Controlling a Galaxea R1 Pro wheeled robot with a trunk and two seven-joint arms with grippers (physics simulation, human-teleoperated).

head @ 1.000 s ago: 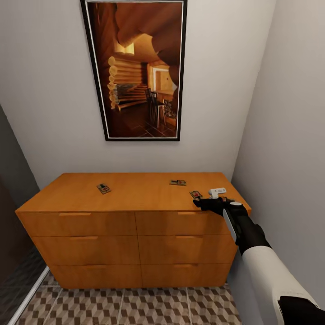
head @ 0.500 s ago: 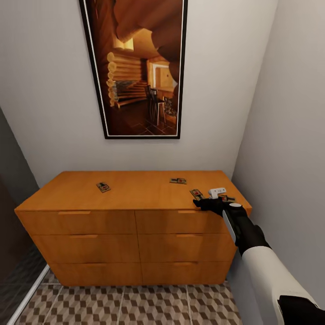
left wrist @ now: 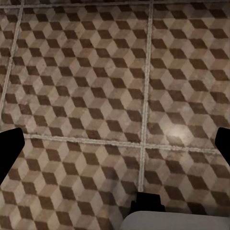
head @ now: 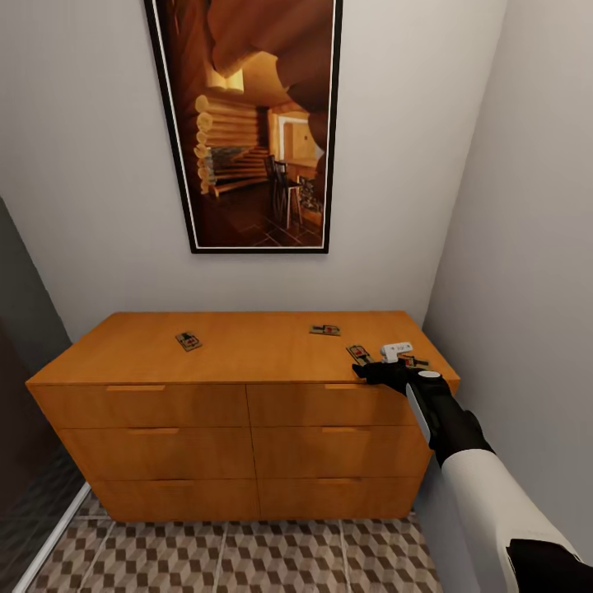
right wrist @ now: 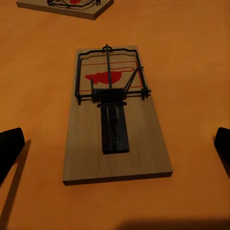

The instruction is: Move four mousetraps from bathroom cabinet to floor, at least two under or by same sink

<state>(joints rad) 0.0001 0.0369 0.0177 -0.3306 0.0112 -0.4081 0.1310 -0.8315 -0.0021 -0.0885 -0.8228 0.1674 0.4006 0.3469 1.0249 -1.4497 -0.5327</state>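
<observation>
Several mousetraps lie on the flat top of the orange-tan cabinet [head: 239, 350]: one at the left [head: 189, 340], one toward the back [head: 324, 330], one near the front right [head: 358, 354], and one [head: 414, 361] partly behind my right wrist. My right gripper [head: 362, 371] hovers at the cabinet's front right edge, just short of the nearest trap. In the right wrist view that mousetrap [right wrist: 115, 124] lies centred between the wide-apart fingertips [right wrist: 9, 146], untouched, with another trap [right wrist: 67, 5] beyond. My left gripper [left wrist: 115, 148] is open over the cube-patterned bathroom floor [left wrist: 96, 96].
A tall framed picture [head: 255, 123] hangs on the wall above the cabinet. A grey wall [head: 527, 247] stands close on the right of the cabinet and my right arm. Patterned floor tiles [head: 231, 552] stretch in front of the drawers, and a dark panel [head: 16, 395] stands at the left.
The head view shifted slightly a second ago, then held still. My right gripper and the mousetraps have not visibly moved.
</observation>
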